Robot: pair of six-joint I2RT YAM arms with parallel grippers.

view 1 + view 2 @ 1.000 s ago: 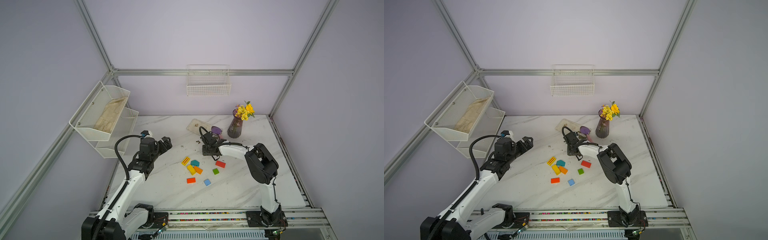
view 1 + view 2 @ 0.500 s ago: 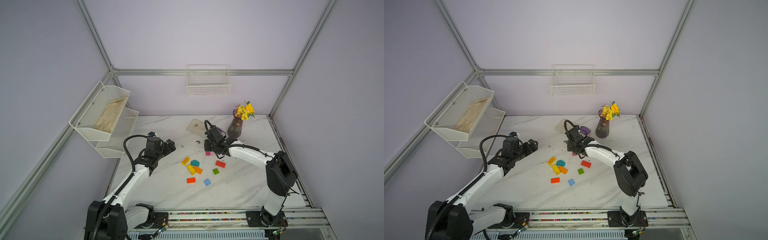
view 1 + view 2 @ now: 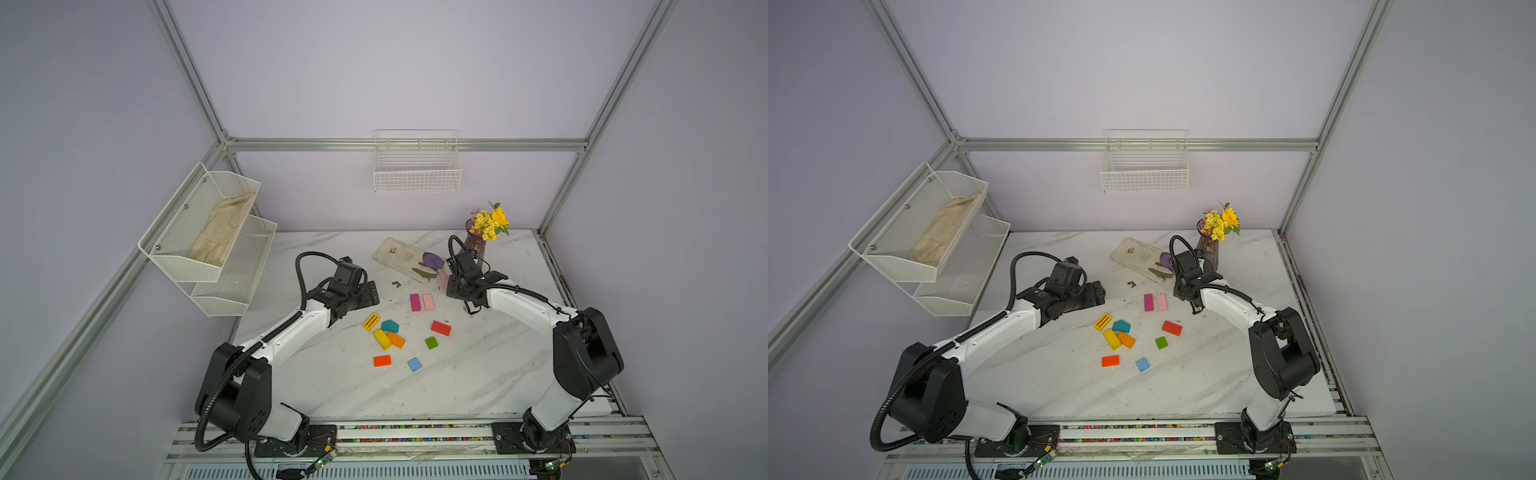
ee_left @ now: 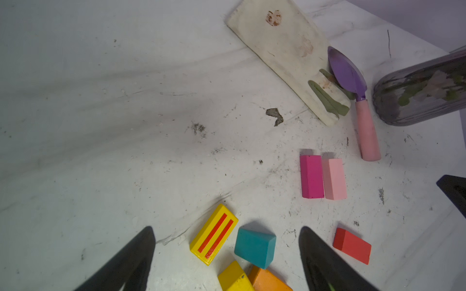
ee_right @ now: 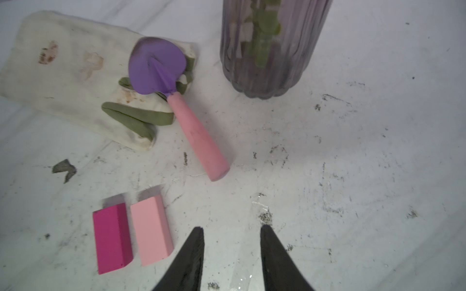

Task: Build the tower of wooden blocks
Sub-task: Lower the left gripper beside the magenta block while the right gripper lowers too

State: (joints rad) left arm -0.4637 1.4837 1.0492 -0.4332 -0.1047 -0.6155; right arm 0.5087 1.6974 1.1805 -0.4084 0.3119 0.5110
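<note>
Left wrist view: left gripper (image 4: 226, 228) is open, fingers (image 4: 131, 259) spread wide, nothing held. It hangs above the table (image 4: 100, 126). Seen between the fingers, lower down, are a yellow block w/ two red stripes (image 4: 214, 234) and the teal block (image 4: 254, 248). A plain yellow block (image 4: 233, 278) and an orange block (image 4: 267, 281) are cut off by the frame edge. The red block (image 4: 351, 245) lies just outside one finger. A dark shape at the frame edge is part of the right gripper.

Right wrist view: right gripper (image 5: 231, 227) has a narrow gap between its jaws and is empty, over bare table. The pink block (image 5: 151, 230) is just beside one finger; the magenta block (image 5: 112, 236) lies alongside it, long sides touching or nearly so. Farther out: purple trowel (image 5: 176, 100) w/ pink handle, blade resting on a stained white cloth (image 5: 63, 75). The ribbed vase (image 5: 269, 47) is cropped at the top.

In both top views the jaws of both grippers are partly hidden by the wrist bodies.

Blocks: small, painted, mostly flat rectangles. All lie on the table near its centre, between the arms. Yellow, teal and orange are bunched together; the green block (image 3: 431, 343), blue block (image 3: 414, 365) and orange-red block (image 3: 382, 360) lie apart.

Containers: wire basket (image 3: 417, 174) on rear wall, contents not discernible. The two-tier mesh shelf (image 3: 199, 232) holds a beige cloth (image 3: 220, 230) in the upper tier.
</note>
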